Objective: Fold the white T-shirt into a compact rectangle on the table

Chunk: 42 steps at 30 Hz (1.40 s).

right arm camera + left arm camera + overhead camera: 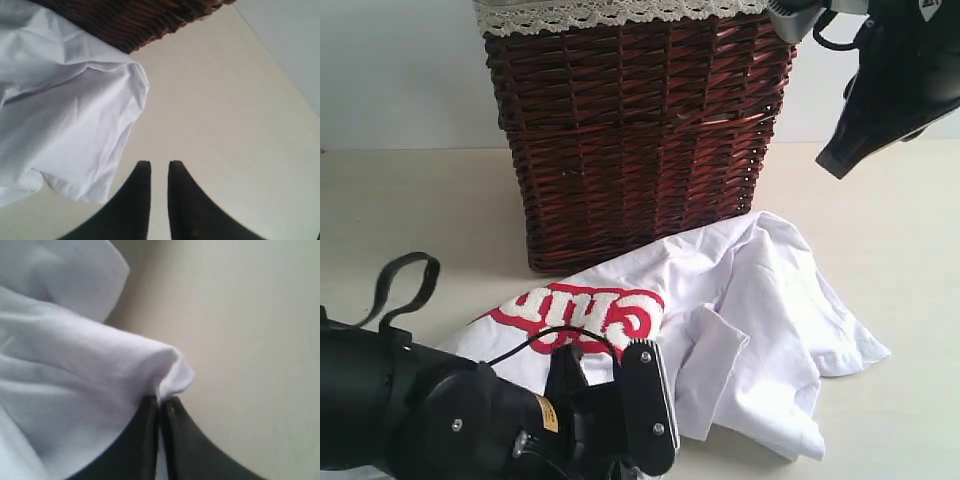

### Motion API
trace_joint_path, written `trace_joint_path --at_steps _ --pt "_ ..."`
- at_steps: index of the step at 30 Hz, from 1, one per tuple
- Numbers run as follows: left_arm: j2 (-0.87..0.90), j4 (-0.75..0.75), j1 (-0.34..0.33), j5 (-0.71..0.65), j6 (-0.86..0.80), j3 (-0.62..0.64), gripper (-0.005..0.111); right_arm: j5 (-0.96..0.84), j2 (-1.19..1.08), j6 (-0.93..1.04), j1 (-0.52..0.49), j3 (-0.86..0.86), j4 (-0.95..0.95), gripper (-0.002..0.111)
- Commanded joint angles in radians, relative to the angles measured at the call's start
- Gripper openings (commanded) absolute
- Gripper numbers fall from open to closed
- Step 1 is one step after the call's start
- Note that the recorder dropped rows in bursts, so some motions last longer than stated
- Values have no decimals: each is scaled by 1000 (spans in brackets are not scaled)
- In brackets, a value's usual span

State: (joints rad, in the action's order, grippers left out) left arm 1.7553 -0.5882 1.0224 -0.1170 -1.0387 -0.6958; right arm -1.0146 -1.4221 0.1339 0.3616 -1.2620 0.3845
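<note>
Lying crumpled on the pale desk (410, 210), the white T-shirt (770, 300) spreads from the near left toward the right. Its far edge comes close against the foot of a dark red wicker basket (640, 130), which stands at the far middle with a lace trim (580, 15) along its rim. Fuzzy white lettering (585, 315) outlined in red faces up on the left part of the cloth and reads upside down in the exterior view. The left claw (160, 401) sits low at the near left, its two black fingers (140, 440) pressed together on a small fold at the shirt's edge. White cloth bunches just past the tips, with bare desk beside it. The right claw (159, 167) hangs in the air at the far right, above the desk and apart from the shirt. Its tips stand a narrow slit apart with nothing between them.
</note>
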Motion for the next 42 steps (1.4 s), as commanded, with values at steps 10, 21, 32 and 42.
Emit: trace_joint_path --at_steps 10,21,32,42 --pt "-441 79 -202 -135 32 5 0 130 -120 120 -282 223 -429 0" --pt "-584 156 -363 -193 33 5 0 270 -374 150 -329 271 -508 48" --pt "-667 164 -494 -229 33 5 0 359 -438 -15 -329 271 -290 47" --pt "-675 164 -494 -246 33 5 0 315 -564 109 -329 271 -407 22"
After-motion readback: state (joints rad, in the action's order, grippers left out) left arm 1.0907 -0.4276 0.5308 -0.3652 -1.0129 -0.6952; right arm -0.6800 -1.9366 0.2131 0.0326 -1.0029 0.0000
